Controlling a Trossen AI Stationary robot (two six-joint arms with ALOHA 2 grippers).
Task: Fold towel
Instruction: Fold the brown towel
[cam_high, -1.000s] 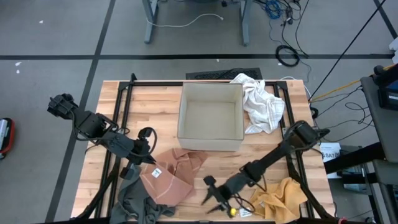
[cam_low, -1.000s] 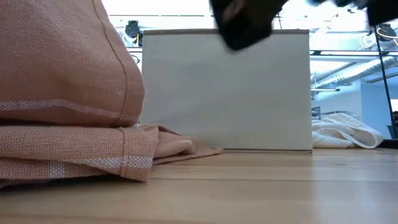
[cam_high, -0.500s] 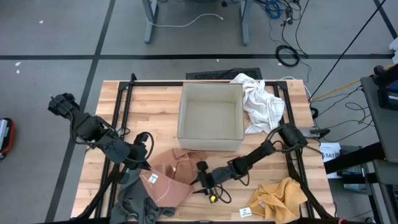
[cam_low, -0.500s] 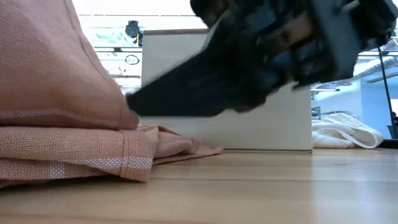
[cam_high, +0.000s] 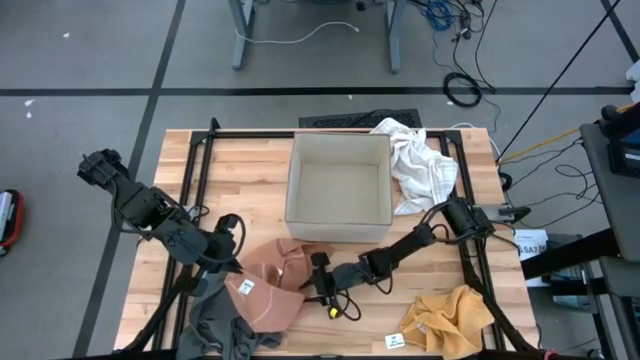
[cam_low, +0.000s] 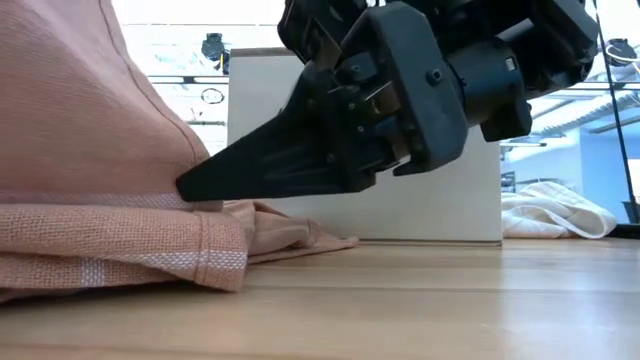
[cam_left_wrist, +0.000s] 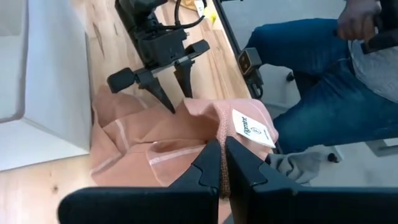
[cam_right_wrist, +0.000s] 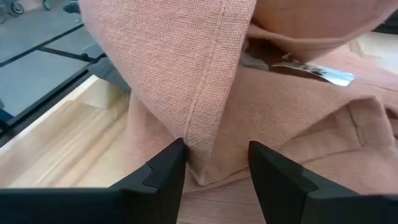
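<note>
Two pincers meet the woven pink towel (cam_high: 272, 285): left pincer (cam_high: 231, 266) clenched on a raised fold, right pincer (cam_high: 309, 281) spread around its hemmed edge.

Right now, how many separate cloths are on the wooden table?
4. A pink woven towel lies at the front centre, a grey cloth at the front left, a mustard-yellow cloth at the front right, and a white cloth beside the box. More may be hidden underneath.
</note>
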